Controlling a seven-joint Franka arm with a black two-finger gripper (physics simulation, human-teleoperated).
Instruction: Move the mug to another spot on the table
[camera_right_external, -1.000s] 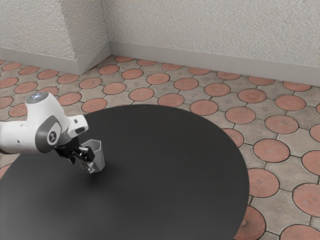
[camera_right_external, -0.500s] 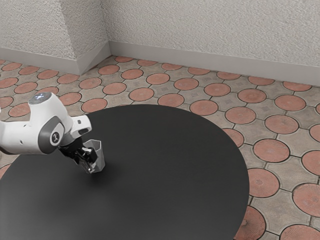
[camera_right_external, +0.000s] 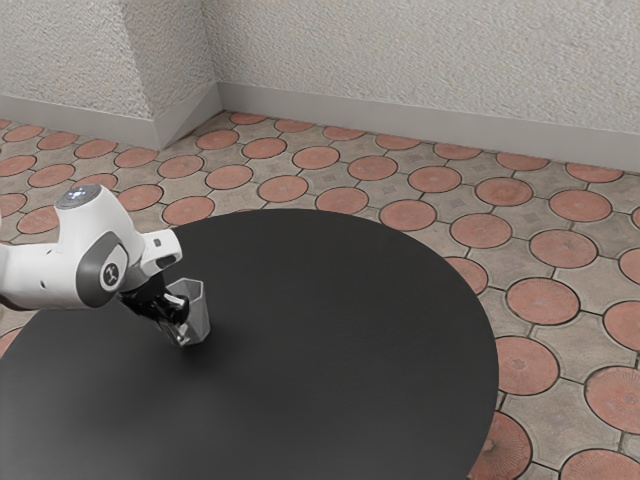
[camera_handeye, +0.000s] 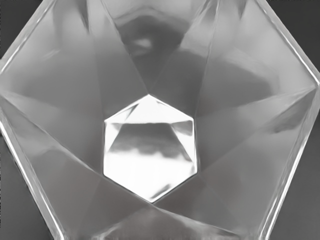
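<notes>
The gripper pinches the mug by its rim, toward ten o'clock from the middle of the table, so the grasp looks done, with carrying and setting down left.

It looked like a plain room of a home, rendered in simulation, where a round black table stood on a floor of terracotta tiles, backed by rough white plastered walls and a pale skirting board.
</notes>
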